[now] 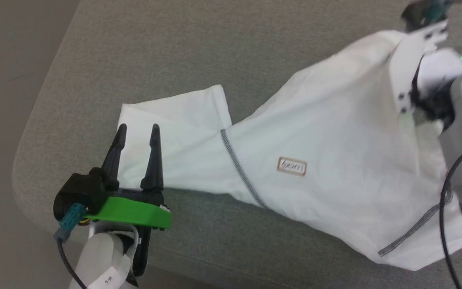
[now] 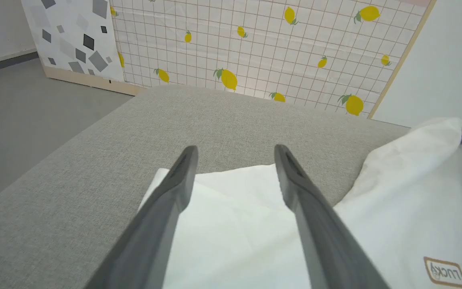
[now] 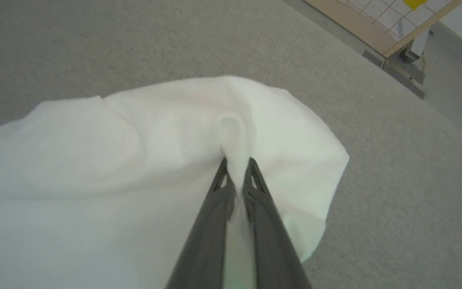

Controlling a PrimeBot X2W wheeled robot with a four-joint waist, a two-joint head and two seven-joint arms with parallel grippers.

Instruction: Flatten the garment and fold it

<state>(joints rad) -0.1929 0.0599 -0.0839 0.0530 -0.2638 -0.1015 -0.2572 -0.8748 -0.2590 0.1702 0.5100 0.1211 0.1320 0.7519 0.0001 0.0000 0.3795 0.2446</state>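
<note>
**Grey cushion: garment axis and grips**

The garment lies across the cushion, long axis left to right. The right gripper pinches a fold at its right end. The left gripper, spread and empty, hangs over the sleeve end.

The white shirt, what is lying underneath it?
A grey fabric surface shows beside the shirt and runs on under it. Anything else beneath the cloth is covered, so I cannot tell.
</note>
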